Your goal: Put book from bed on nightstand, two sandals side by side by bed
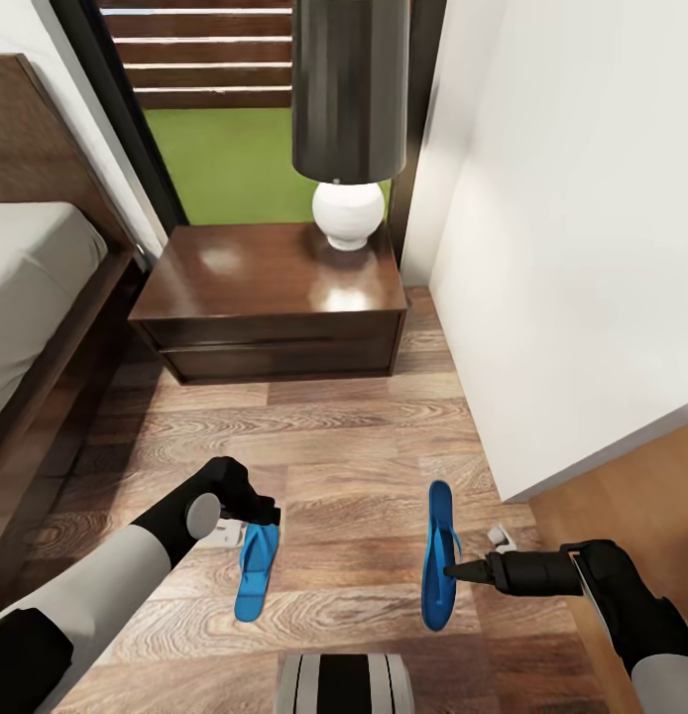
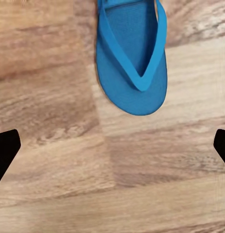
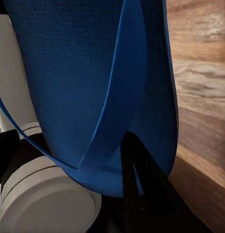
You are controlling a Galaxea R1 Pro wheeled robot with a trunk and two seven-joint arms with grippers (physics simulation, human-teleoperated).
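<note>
Blue sandals lie apart: one (image 1: 257, 572) flat on the wood floor (image 1: 344, 446) under the left gripper (image 1: 267, 516), jaws spread wide. The right gripper (image 1: 451, 570) pinches the other sandal (image 1: 438, 565) by its strap, tilted on edge.

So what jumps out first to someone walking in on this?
Two bright blue sandals against the brown wood floor: one lying flat below the open left gripper, the other tilted on edge, clamped in the right gripper. Behind them, a glossy nightstand carries a white-based lamp by the bed.

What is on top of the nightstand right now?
On the nightstand stands a lamp, white base and dark shade, at its back right. The rest of the glossy top shows bare; no book there. The spot under the base is covered.
</note>
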